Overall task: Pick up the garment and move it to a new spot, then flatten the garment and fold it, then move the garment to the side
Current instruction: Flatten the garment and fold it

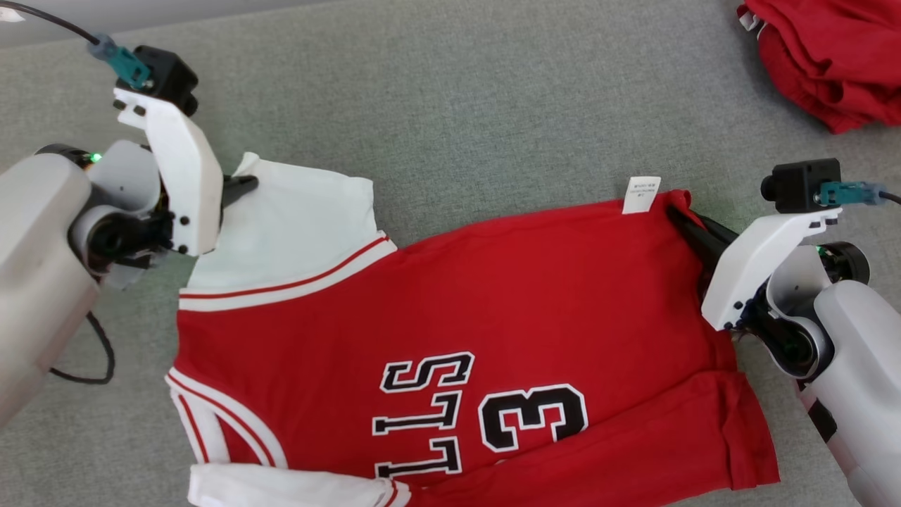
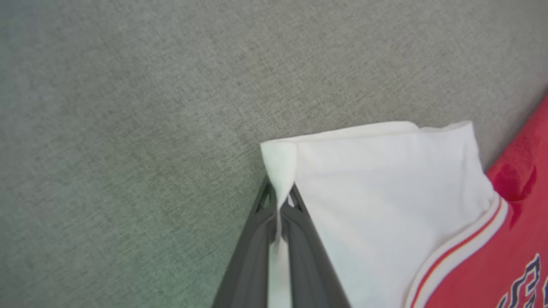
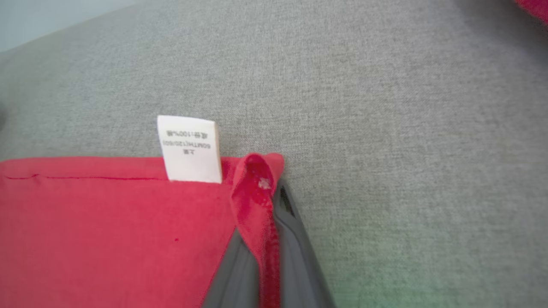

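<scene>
Spread flat on grey woven fabric surface [image 1: 457,105], centre to near side: red basketball jersey [image 1: 493,296], white sleeves, black-and-white lettering; near-right part doubled over; left gripper [image 2: 279,201] clamped tight on far-left corner of white sleeve [image 1: 295,211], cloth between fingers; right gripper [image 3: 267,201] pinching far-right red hem corner, just beside white care label [image 1: 641,194]; crumpled red cloth pile [image 1: 830,56] far right, well apart.

Red-and-white garment [image 1: 493,296] lies spread flat on the grey surface [image 1: 493,105].
</scene>
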